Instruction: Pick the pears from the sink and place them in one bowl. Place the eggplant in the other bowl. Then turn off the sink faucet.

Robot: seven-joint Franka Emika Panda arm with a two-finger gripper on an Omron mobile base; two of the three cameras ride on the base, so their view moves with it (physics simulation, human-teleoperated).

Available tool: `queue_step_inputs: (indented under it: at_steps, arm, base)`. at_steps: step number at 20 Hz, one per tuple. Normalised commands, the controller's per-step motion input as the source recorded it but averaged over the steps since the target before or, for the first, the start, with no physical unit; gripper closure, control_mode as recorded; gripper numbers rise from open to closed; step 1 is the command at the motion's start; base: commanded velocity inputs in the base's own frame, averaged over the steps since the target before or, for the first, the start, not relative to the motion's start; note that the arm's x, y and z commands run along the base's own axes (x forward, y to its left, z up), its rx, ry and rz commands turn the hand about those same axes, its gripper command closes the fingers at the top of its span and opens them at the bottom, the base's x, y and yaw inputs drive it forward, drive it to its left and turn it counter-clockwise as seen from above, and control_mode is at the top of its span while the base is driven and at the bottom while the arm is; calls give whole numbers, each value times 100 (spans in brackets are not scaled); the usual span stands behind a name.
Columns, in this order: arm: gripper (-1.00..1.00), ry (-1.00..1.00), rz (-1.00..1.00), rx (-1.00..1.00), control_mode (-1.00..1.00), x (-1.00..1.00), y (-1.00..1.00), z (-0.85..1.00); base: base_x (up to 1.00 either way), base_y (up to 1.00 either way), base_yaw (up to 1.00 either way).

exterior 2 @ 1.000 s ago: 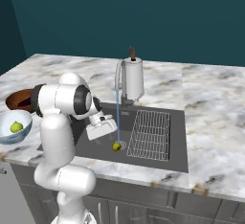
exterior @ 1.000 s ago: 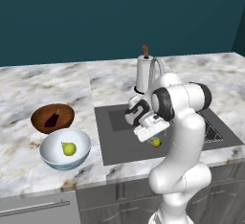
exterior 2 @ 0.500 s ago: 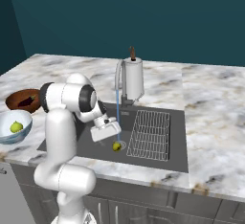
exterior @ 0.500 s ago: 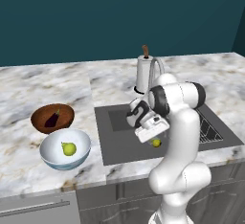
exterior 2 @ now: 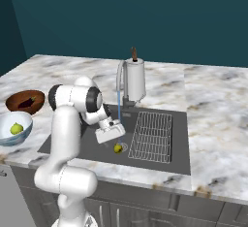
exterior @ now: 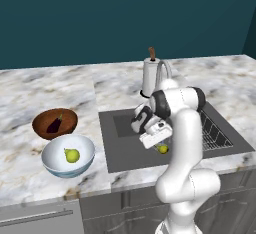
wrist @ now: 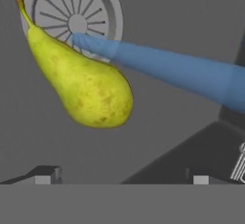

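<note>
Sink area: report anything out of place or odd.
The sink faucet is running: a blue stream falls onto the drain. One pear lies on its side beside the drain in the sink, under the open gripper. Nothing looks spilled or damaged.

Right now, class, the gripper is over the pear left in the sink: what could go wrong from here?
1. The pear lies off to one side of the open gripper, not between the fingertips, so closing now may miss or clip it.
2. The water stream runs beside it onto the drain; a wet pear could slip.
3. A nudge might roll it toward the wire rack.
</note>
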Motion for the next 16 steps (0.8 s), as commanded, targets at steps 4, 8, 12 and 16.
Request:
queue_step_inputs:
  at_steps: [4,8,12,16]
  arm:
    - [-100,5,0,0,-100,39,-4,-32]
    - [-100,4,0,0,-100,35,-11,-30]
    - [-100,5,0,0,-100,37,-11,-35]
    - [-100,4,0,0,-100,14,-2,-28]
  base:
    - [0,0,0]
    - [0,0,0]
    - [0,0,0]
    - [0,0,0]
